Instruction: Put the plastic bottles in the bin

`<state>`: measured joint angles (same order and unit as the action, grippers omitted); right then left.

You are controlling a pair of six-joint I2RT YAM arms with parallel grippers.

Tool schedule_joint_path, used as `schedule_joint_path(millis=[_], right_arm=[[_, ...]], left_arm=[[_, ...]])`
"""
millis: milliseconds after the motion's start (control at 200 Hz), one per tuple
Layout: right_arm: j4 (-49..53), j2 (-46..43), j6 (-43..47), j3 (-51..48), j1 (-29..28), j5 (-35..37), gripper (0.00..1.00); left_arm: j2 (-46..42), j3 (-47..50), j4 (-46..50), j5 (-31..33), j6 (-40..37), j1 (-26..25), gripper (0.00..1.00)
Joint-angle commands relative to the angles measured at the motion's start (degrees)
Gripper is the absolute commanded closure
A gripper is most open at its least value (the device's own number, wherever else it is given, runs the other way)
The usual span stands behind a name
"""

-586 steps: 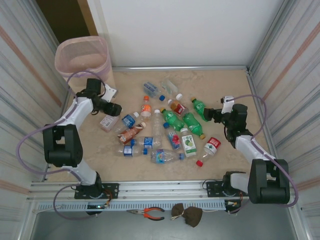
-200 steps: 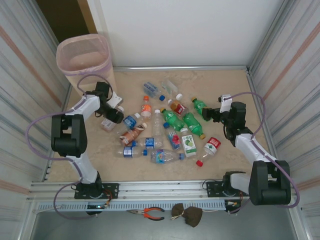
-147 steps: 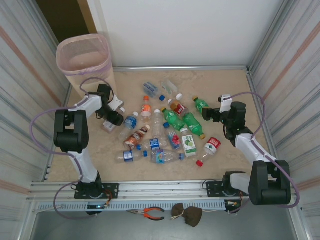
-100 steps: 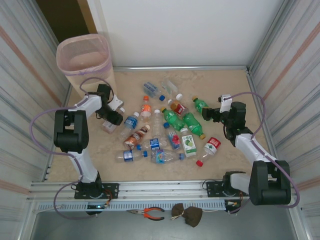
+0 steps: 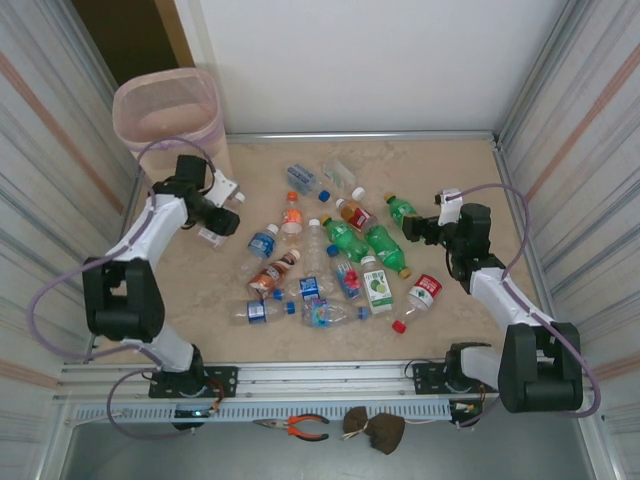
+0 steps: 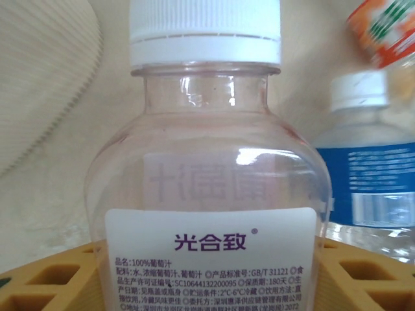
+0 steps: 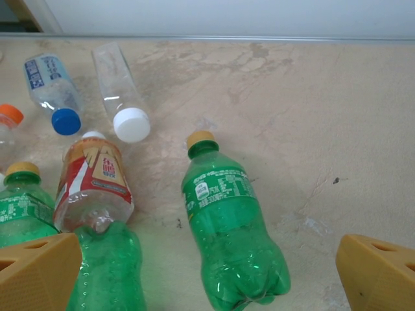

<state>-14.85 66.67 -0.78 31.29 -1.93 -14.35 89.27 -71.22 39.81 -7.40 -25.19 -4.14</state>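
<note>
My left gripper (image 5: 214,224) is shut on a clear plastic bottle (image 6: 211,194) with a white cap and a white label. Its yellow fingers (image 6: 55,278) press both sides of the body. It hovers at the table's left, a short way in front of the bin (image 5: 165,115), a beige basket with a pink liner. Several more plastic bottles (image 5: 330,262) lie in a heap at mid-table. My right gripper (image 7: 207,275) stands open over a green bottle (image 7: 230,233) with a yellow cap, which lies apart from its fingers. From above, that gripper (image 5: 416,231) sits at the heap's right edge.
Corrugated metal walls close in the left and right sides of the table. A blue-labelled bottle (image 6: 369,175) lies just right of the held one. Orange-handled pliers (image 5: 296,427) and a dark bundle (image 5: 375,430) lie below the front rail.
The left gripper has closed on the clear white-capped bottle and drawn back with it toward the bin. A few bottles on the heap's left shifted. The right arm has not moved.
</note>
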Motion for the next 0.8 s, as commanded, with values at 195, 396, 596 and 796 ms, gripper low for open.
schedule_joint_path(millis=[195, 396, 596, 796], right_arm=[[2.18, -2.64, 1.31, 3.38, -0.57, 0.46, 0.01], [4.16, -4.00, 1.56, 4.72, -0.60, 0.46, 0.01], [6.94, -6.32, 1.67, 6.15, -0.92, 0.66, 0.01], [10.96, -9.68, 2.63, 7.32, -1.30, 1.58, 0.01]], left_arm=[[-13.88, -3.35, -2.26, -7.93, 5.86, 2.85, 0.42], [-15.68, -12.12, -4.21, -8.36, 8.86, 3.88, 0.43], [-11.96, -21.71, -9.16, -8.22, 12.23, 5.26, 0.44], [-1.04, -35.51, -11.55, -5.73, 14.72, 6.81, 0.47]])
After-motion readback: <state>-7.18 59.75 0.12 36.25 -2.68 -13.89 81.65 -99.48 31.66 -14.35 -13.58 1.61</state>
